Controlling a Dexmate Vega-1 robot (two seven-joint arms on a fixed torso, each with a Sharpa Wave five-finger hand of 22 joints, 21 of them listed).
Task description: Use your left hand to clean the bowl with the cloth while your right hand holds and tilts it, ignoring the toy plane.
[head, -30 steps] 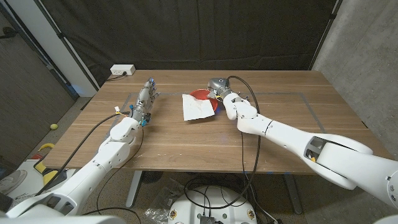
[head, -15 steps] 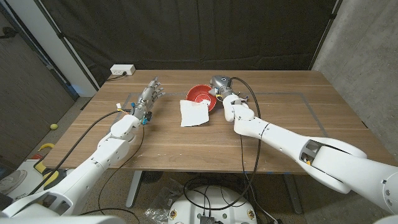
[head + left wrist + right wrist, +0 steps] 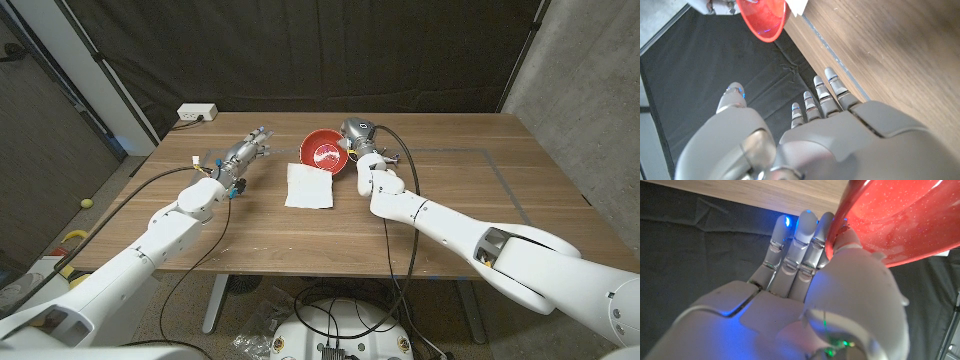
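Wooden bench [image 3: 300, 235], bare along its near edge; faint taped lines on its right half. On it, mid-depth and left of centre: white cloth [image 3: 310, 186], folded square, lying flat, touched by neither hand. Just behind the cloth: red bowl [image 3: 325, 151], tipped up on edge with its inside facing forward, lower rim at or near the cloth's far edge; in the left wrist view its inside is seen [image 3: 763, 20]. Right robot hand [image 3: 355, 140]: gripping the bowl's right rim, fingers behind the wall and thumb inside, as the right wrist view [image 3: 810, 285] shows. Left robot hand [image 3: 245, 152]: empty, fingers straight and apart, left of the cloth, clear of it. Far left corner: white power strip [image 3: 197, 113]. Beyond: black curtain [image 3: 330, 50]; grey concrete wall [image 3: 590, 80] to the right.
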